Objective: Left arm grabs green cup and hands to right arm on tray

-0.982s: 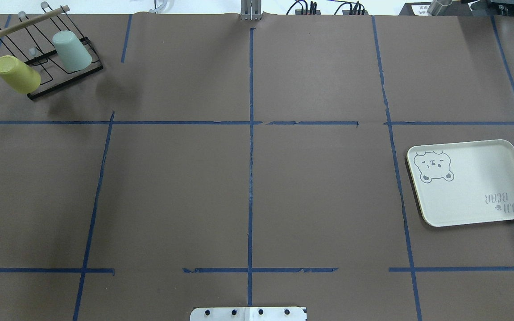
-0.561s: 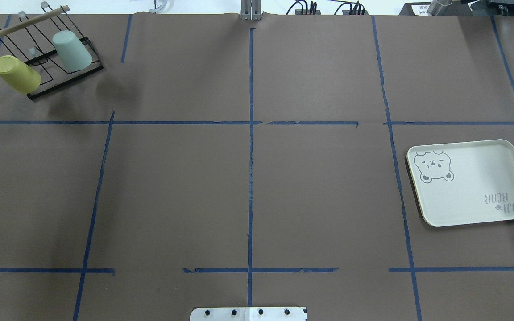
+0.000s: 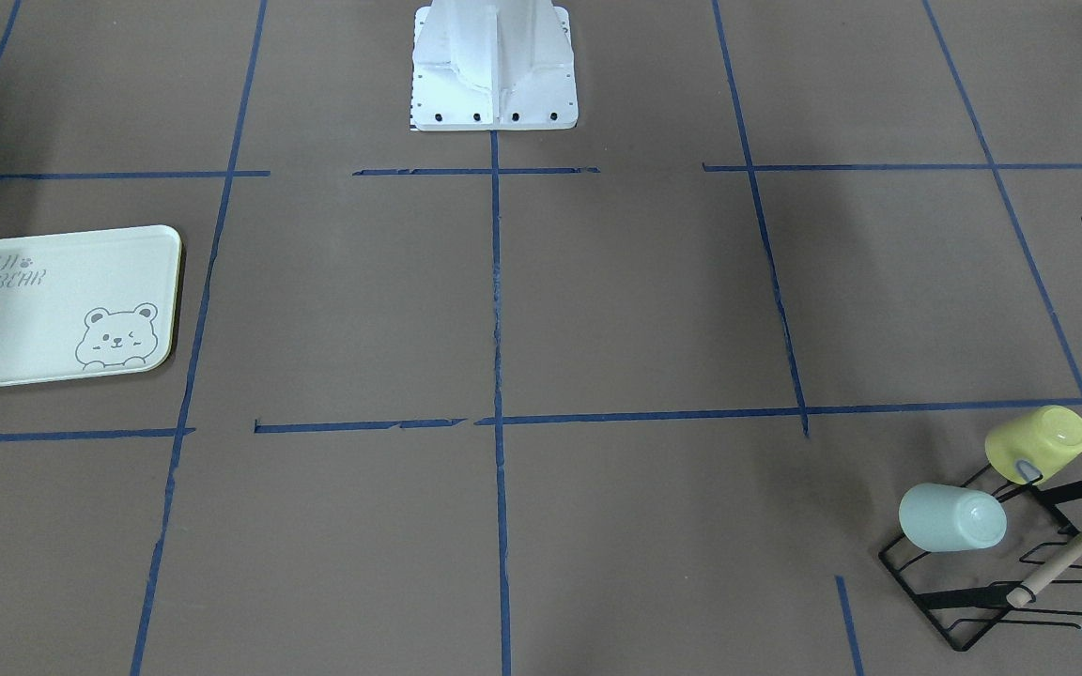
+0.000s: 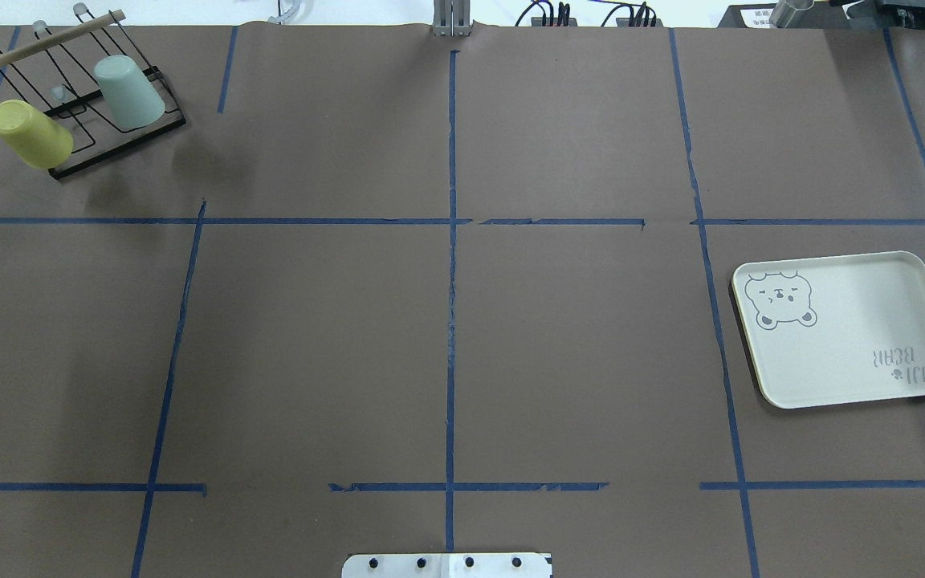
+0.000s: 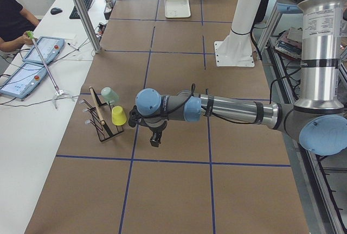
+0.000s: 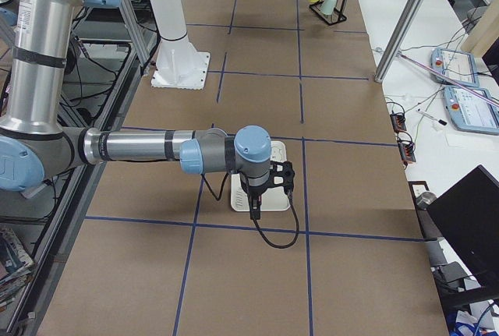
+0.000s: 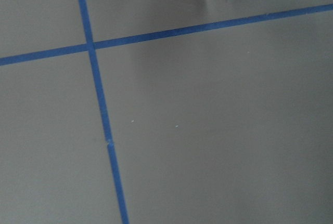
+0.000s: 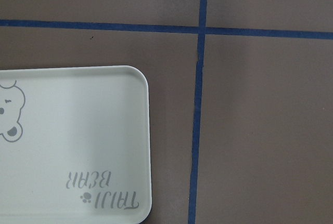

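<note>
Brown and gridded with blue tape (image 4: 451, 321), the table (image 4: 310, 337) carries a black wire rack (image 4: 121, 136) at its far left corner. On it we see the yellow cup (image 4: 31, 133) and, just beside it, the green cup (image 4: 129, 91), both tilted mouth-down on pegs. The left arm (image 5: 233, 109) holds the left pincer (image 5: 155, 139) near the rack, clear of both cups; we cannot tell whether it is released or clenched. By the right edge lies the tray (image 4: 848, 353), with the right arm (image 6: 148, 147) holding the right pincer (image 6: 254, 210) above it, its state equally unclear.

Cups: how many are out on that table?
2. Both hang upturned on the black wire rack: the green cup on its right side, the yellow cup at its left end. None looks hidden.
</note>
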Robot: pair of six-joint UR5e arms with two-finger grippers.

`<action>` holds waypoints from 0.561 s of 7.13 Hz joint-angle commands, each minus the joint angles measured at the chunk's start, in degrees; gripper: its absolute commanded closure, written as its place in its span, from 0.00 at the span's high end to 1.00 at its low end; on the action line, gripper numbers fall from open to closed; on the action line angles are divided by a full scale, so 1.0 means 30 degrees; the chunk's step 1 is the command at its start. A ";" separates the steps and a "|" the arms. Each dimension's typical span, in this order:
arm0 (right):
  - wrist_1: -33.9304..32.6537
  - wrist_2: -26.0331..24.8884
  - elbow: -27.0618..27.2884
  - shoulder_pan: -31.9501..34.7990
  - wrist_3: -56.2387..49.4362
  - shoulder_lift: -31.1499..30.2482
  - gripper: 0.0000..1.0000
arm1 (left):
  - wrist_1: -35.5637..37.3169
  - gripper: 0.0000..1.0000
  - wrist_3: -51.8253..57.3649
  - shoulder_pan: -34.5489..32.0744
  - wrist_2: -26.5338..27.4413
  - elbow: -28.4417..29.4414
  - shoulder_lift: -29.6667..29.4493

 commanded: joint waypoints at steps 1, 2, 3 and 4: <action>0.0183 0.0003 -0.0011 -0.0018 0.0062 0.0001 1.00 | 0.0153 1.00 -0.3422 0.0694 0.1083 0.0299 -0.3357; 0.0212 0.0003 -0.0011 -0.0047 0.0063 0.0001 1.00 | 0.0299 1.00 -0.4160 0.1714 0.1759 0.0504 -0.4328; 0.0212 -0.0026 -0.0011 -0.0076 -0.0082 0.0001 1.00 | 0.0271 1.00 -0.5704 0.2624 0.3913 0.0738 -0.5353; 0.0183 -0.0026 -0.0040 -0.0076 -0.0200 0.0001 1.00 | 0.0213 1.00 -0.6010 0.2981 0.4079 0.2016 -0.6495</action>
